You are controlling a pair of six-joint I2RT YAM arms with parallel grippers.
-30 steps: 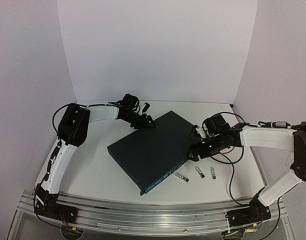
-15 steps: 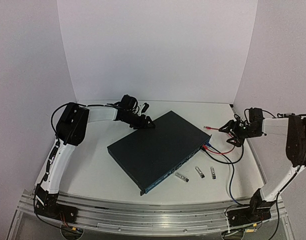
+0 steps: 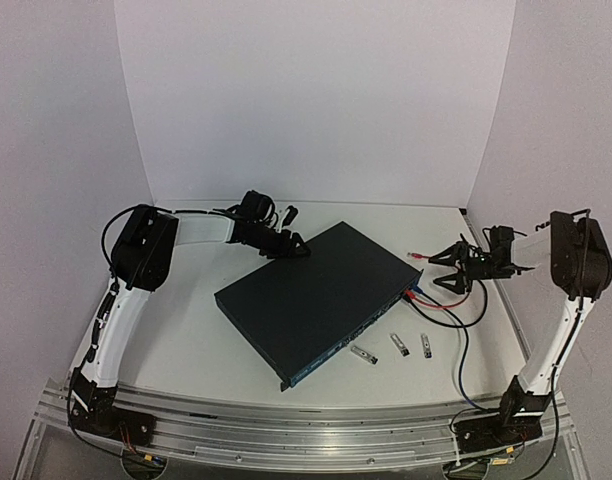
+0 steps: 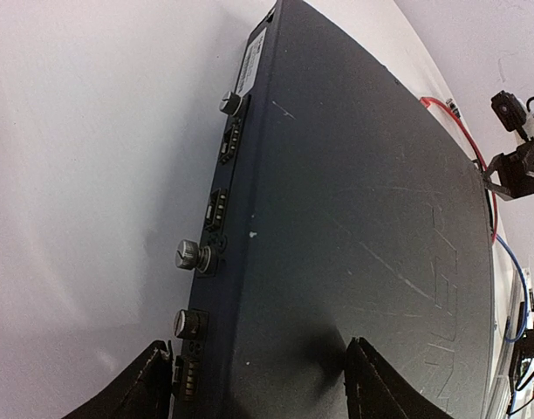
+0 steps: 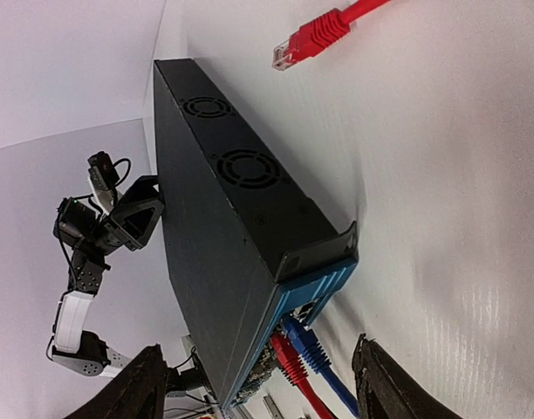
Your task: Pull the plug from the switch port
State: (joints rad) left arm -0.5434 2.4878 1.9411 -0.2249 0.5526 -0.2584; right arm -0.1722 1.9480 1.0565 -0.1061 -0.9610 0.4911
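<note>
The white table (image 3: 186, 340) carries the switch (image 3: 306, 300) at its middle, set at a slant, with the blue socket face turned to the near right and one corner pointing far. In the right wrist view that short side of the switch (image 5: 223, 227) shows two round fan vents (image 5: 245, 166).

The left arm reaches in from the far left, and the left gripper (image 3: 291, 245) sits at the switch's far-left edge. In its own camera the jaws are spread wide: one finger (image 4: 140, 388) hangs off the rear face beside the silver thumbscrews (image 4: 188, 255), and the other finger (image 4: 372, 384) is over the dark top. Whether either one touches the metal I cannot tell.

The right arm bends in from the right wall. The right gripper (image 3: 448, 268) is just off the switch's right corner, apart from it, with its jaws spread and nothing between them.

A red cable (image 3: 441, 305) loops on the table near that corner, and a blue cable (image 3: 464, 350) runs toward the near edge. At the right end of the socket face a red plug (image 5: 289, 362) and a blue plug (image 5: 311, 349) sit side by side in ports. A second red plug, the loose red plug (image 5: 315, 39), lies bare on the table just to the left of the right gripper, clear of the switch.

Three small silver modules (image 3: 397, 344) lie in a row near the socket face.
</note>
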